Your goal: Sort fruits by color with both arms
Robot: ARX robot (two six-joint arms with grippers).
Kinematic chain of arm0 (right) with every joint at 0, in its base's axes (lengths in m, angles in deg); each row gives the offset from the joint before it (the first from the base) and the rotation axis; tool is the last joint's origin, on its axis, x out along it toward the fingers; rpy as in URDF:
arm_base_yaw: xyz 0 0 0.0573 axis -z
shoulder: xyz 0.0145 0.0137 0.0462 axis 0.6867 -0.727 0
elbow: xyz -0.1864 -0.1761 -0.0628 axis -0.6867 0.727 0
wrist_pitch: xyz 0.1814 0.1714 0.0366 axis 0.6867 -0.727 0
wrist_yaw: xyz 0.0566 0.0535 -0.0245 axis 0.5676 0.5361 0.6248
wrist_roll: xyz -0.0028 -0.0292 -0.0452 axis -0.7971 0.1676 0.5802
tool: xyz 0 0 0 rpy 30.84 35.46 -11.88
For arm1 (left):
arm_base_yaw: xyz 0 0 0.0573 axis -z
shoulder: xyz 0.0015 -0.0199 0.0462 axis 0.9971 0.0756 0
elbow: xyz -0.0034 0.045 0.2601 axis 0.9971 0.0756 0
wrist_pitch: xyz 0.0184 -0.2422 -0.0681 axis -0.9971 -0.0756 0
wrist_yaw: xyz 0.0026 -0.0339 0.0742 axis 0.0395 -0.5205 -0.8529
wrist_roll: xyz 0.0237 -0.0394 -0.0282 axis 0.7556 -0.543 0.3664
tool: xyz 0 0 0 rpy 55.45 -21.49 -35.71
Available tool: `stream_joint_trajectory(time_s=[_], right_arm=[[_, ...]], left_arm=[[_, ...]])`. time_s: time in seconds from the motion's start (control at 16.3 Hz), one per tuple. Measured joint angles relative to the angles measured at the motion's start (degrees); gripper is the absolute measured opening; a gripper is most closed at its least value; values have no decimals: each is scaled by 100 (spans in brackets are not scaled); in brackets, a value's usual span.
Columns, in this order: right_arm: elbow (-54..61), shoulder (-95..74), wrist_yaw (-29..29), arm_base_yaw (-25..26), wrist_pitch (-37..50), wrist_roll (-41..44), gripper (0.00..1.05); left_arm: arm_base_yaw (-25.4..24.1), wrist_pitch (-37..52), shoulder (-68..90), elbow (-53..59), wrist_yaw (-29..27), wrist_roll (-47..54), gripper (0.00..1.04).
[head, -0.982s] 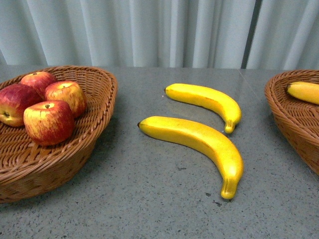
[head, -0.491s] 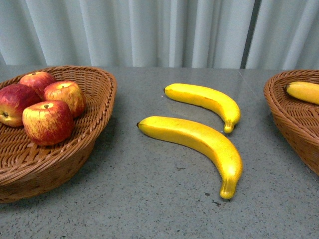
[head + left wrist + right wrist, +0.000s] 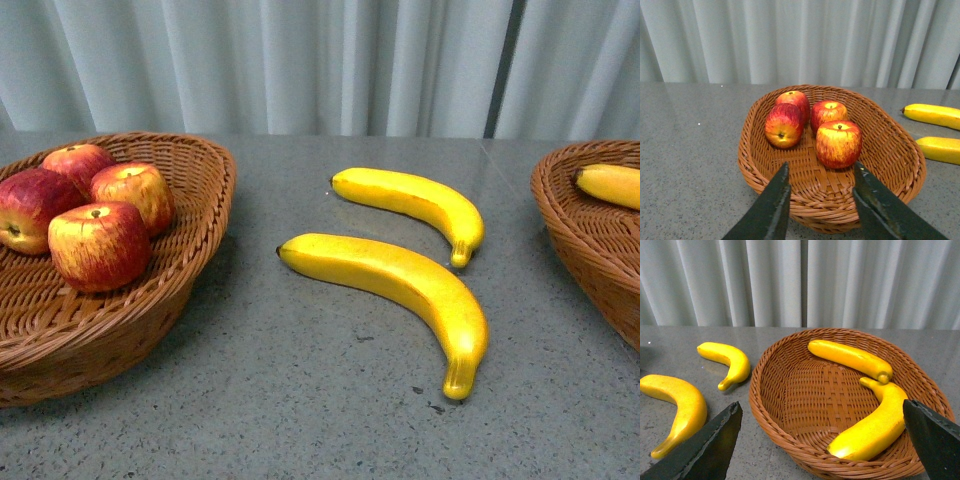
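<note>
Several red apples [image 3: 98,243] lie in the left wicker basket [image 3: 205,225]; they also show in the left wrist view [image 3: 838,144]. Two yellow bananas lie on the grey table: a near one [image 3: 405,290] and a far one [image 3: 415,202]. The right basket [image 3: 585,235] holds a banana [image 3: 610,183]; the right wrist view shows two bananas [image 3: 875,422] [image 3: 850,358] in it. My left gripper [image 3: 821,172] is open and empty, in front of the apple basket [image 3: 885,150]. My right gripper [image 3: 822,412] is open wide and empty, in front of the banana basket [image 3: 790,415]. Neither arm shows in the front view.
A pale curtain [image 3: 320,60] hangs behind the grey speckled table [image 3: 330,400]. In the right wrist view the two loose bananas [image 3: 677,402] [image 3: 727,359] lie on the table beside the basket.
</note>
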Motion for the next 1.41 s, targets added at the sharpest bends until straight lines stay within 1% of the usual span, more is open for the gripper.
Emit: stream_joint_trajectory(time_s=[0.06,0.18,0.25,0.37,0.43,0.61,0.67,0.8,0.86,0.92,0.98,1.04,1.1,1.29,1.41], right_arm=[[0,0,2,0,0,0,98],[0,0,2,0,0,0,98],[-11,-337,271,15,313,-323,98],[-83,-909,297,-9,809,-581,98],[-173,-1399,258,-83,1224,-664,98],[-382,-2376,201,-317,2090,-754,98],[-520,-2870,208,-459,2522,-750,98],[-1150,-4367,341,-780,3668,-728,98],[-1681,-5313,411,-955,4148,-645,98],[-2483,-6439,470,-1158,4172,-522,98],[-3248,-7427,527,-1370,3836,-361,98],[-5027,-9169,632,-1843,2863,175,98],[-5904,-9991,866,-2151,1668,713,98],[-6039,-10327,1054,-2256,763,1196,98],[-6039,-10515,1025,-2258,542,1543,98]], left_arm=[[0,-2,0,0,0,0,50],[0,-2,0,0,0,-2,74],[0,-2,0,0,0,-2,88],[0,0,0,0,4,0,95],[0,0,0,0,2,2,100],[0,0,0,0,2,0,98],[0,-2,0,0,2,0,97],[0,0,0,0,2,0,98],[0,0,0,0,0,-2,98],[0,-2,0,0,2,0,98],[0,0,0,0,0,0,98],[0,0,0,0,0,0,98],[0,0,0,0,0,0,98],[0,0,0,0,0,0,98],[0,0,0,0,2,0,98]])
